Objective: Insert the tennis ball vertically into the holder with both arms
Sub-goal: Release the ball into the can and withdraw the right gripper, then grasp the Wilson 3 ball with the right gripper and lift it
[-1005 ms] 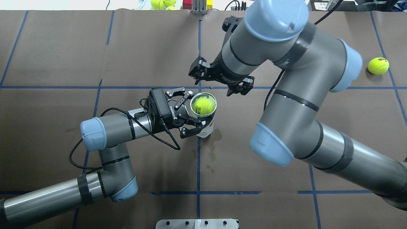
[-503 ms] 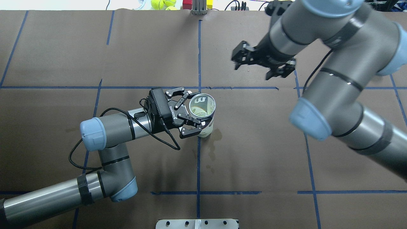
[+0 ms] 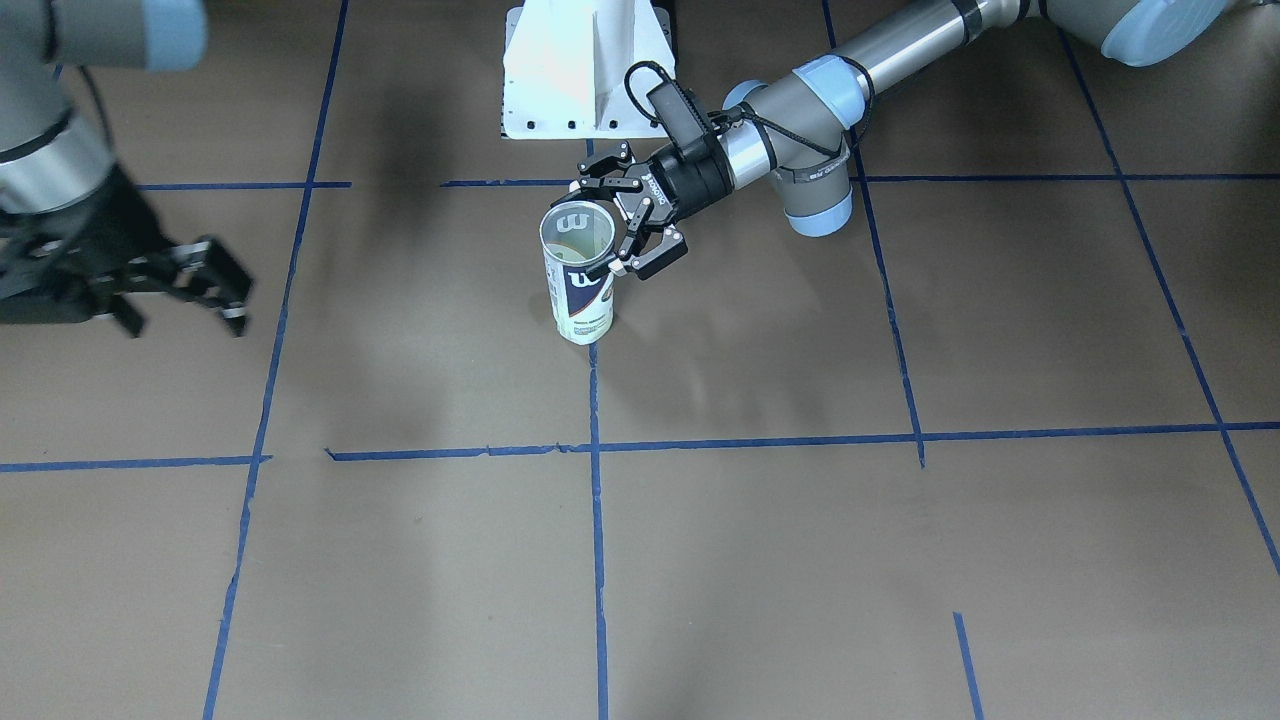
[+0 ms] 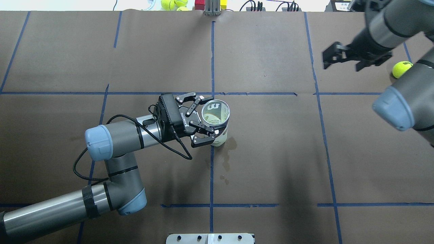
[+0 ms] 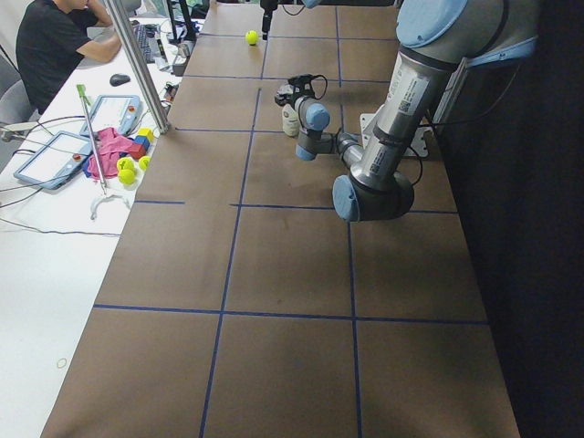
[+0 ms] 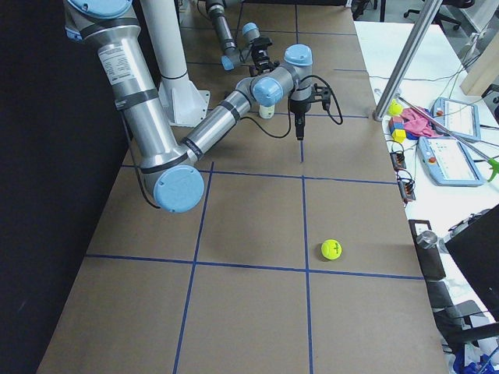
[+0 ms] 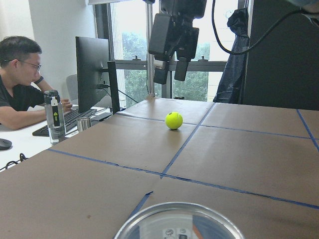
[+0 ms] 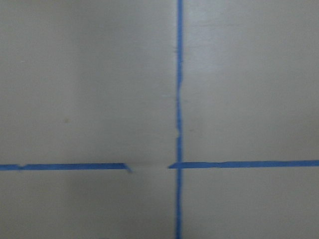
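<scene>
The holder (image 4: 217,117), a clear can with a navy and white label, stands upright near the table's middle and also shows in the front view (image 3: 580,285). My left gripper (image 4: 207,118) is shut on its upper part from the side. A pale yellow-green shape shows deep inside the can. My right gripper (image 4: 342,64) is open and empty, high at the far right, also visible in the front view (image 3: 185,315). A tennis ball (image 4: 403,69) lies on the table just right of it, and shows in the left wrist view (image 7: 174,120) and the right side view (image 6: 331,248).
Spare tennis balls (image 4: 173,4) and coloured blocks (image 4: 200,5) sit past the table's far edge. A metal plate (image 4: 210,238) is at the near edge. The white pedestal (image 3: 585,70) stands behind the can. An operator (image 5: 55,46) sits at a side desk. Blue tape lines cross the brown paper.
The ball at the can's mouth has dropped down inside. My right gripper, open, has swung away to the far right, towards the loose ball. My left gripper and the can have not moved.
</scene>
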`<action>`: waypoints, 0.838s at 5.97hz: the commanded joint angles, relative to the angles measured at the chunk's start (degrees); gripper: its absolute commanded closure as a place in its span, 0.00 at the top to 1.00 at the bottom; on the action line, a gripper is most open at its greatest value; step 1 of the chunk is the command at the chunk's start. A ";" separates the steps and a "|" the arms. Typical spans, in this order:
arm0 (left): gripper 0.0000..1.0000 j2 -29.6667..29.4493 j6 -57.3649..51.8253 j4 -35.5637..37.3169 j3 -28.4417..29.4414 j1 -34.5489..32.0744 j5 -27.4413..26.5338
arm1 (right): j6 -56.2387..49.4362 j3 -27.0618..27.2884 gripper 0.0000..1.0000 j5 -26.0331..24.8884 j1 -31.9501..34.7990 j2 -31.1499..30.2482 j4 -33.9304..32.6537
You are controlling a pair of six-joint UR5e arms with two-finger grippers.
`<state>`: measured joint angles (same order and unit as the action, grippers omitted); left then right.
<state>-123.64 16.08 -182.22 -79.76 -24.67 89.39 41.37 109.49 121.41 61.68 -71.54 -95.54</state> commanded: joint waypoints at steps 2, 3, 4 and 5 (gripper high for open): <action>0.99 0.06 0.00 0.64 -0.04 -0.03 -5.62 | -23.58 -18.11 0.99 3.57 11.86 -2.90 6.45; 0.99 -0.02 0.26 0.73 -0.04 0.06 -5.63 | -27.62 -24.52 0.99 3.57 13.54 -2.90 11.38; 0.99 -0.03 0.35 0.64 -0.04 0.06 -5.54 | -30.53 -27.37 0.99 3.57 14.60 -2.90 12.82; 0.99 0.06 0.35 0.64 -0.04 0.50 -5.63 | -30.64 -27.49 0.99 3.57 14.52 -2.73 12.84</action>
<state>-123.63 16.40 -181.57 -79.80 -24.46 83.83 11.78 83.22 124.97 75.87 -74.38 -83.41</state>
